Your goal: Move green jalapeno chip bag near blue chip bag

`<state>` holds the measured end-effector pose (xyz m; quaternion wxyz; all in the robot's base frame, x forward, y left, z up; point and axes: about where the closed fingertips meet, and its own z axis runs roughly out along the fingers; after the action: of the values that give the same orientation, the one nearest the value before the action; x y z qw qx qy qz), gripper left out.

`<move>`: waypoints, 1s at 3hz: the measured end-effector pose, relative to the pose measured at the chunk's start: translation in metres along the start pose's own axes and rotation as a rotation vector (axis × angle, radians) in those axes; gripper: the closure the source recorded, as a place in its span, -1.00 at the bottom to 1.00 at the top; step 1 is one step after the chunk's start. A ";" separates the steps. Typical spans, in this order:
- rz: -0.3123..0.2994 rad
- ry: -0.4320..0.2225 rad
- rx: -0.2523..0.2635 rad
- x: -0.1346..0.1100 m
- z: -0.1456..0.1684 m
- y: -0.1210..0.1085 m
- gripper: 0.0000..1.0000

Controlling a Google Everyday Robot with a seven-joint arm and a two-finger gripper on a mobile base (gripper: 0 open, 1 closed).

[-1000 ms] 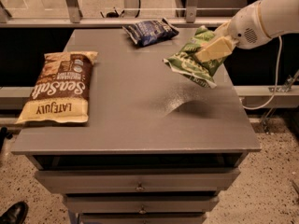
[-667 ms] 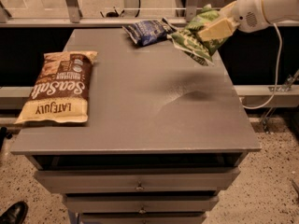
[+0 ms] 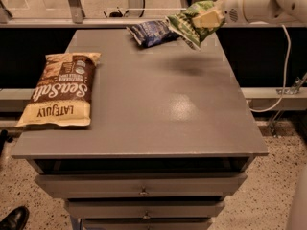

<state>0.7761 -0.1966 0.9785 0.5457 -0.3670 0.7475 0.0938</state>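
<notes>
Bags of chips number three on a grey flat-topped metal bench (image 3: pixel 158 114), with the near edge of the top read as 6 o'clock. The crinkly light-green jalapeno chip bag (image 3: pixel 183 24) hangs in the air over the bench's 1 o'clock corner, tilted, its lower end pointing down toward the middle of the bench top. A soft dark shadow (image 3: pixel 189 68) lies on the bench surface below it, nearer the middle. The white arm's gripper (image 3: pixel 207 19) reaches in from 2 o'clock, above the far right corner, and its pale cream jaws are clamped on the upper right part of the green bag.

The small dark navy-blue chip bag (image 3: pixel 149 32) lies flat at 12 o'clock, by the far edge. The green bag's left tip is just beside its right end and overlaps it in the view; whether the two touch cannot be told.

A large brown-and-cream "Late July" sea-salt bag (image 3: pixel 62 90) lies flat at 9 o'clock, well apart from the other two, with its lettering upside down.

Grey drawers (image 3: pixel 144 186) are stacked under the bench top. A white cable (image 3: pixel 284 66) loops down at 3 o'clock, off the bench. A black shoe (image 3: pixel 14 218) shows on the speckled floor at 7 o'clock.
</notes>
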 end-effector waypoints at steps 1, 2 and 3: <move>0.046 0.002 0.049 0.015 0.042 -0.018 1.00; 0.092 0.025 0.078 0.033 0.073 -0.033 0.47; 0.126 0.037 0.082 0.043 0.088 -0.037 -0.15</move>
<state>0.8601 -0.1947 0.9159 0.5392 -0.2984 0.7823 0.0905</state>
